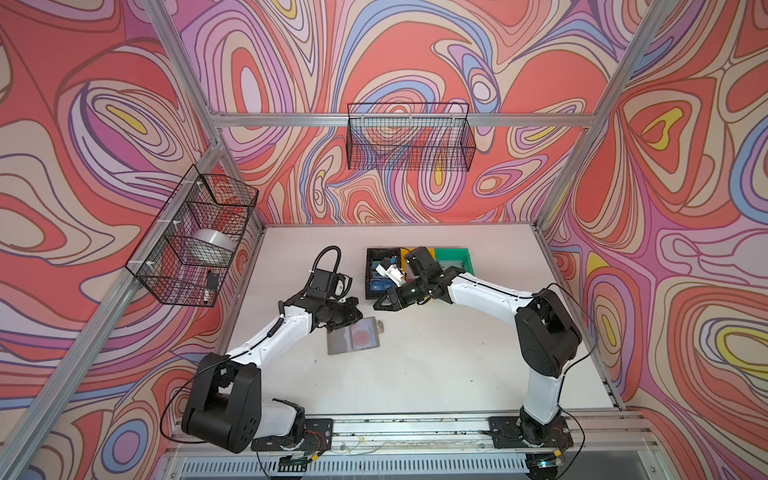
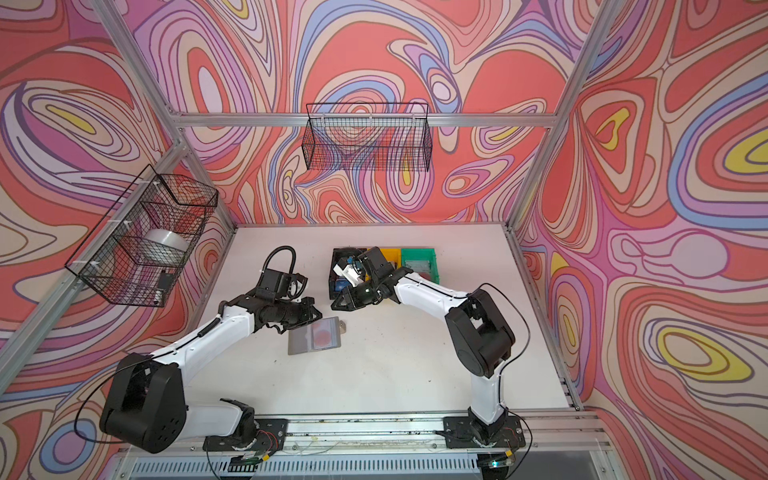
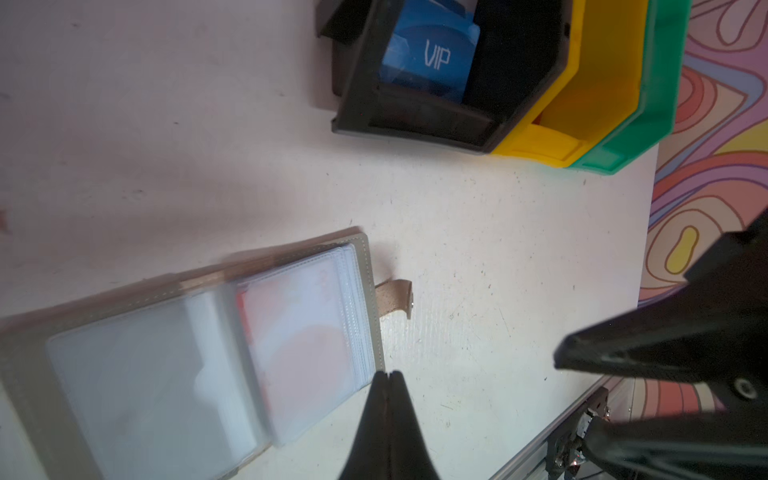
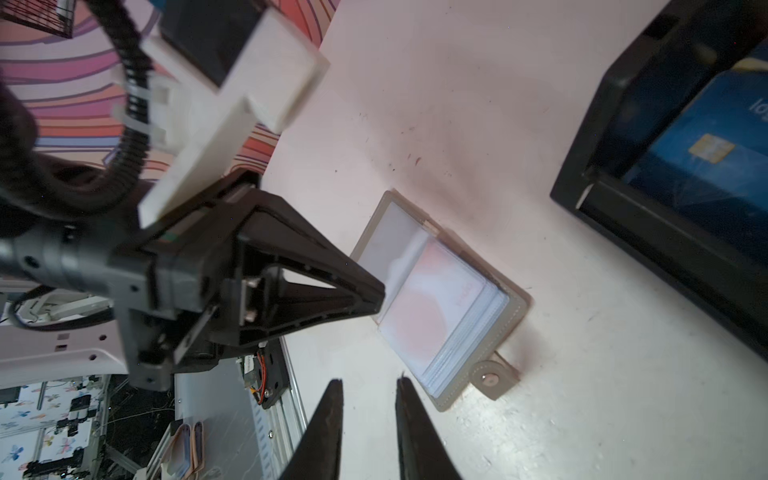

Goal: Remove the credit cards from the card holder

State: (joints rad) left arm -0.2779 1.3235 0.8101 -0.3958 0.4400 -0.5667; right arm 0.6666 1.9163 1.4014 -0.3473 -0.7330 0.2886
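Left gripper (image 3: 387,376) was moving with its jaws pressed together on nothing, tip in the air over the open card holder (image 1: 353,338). The holder lay flat on the table (image 1: 415,374), the whitish card with the red spot (image 3: 299,332) not yet out of its sleeve. Right gripper (image 4: 370,382) hovered nearby, jaws slightly apart and empty, seemingly lined up for that card. The blue VIP card (image 3: 432,54) already lay in the black bin (image 3: 415,120).
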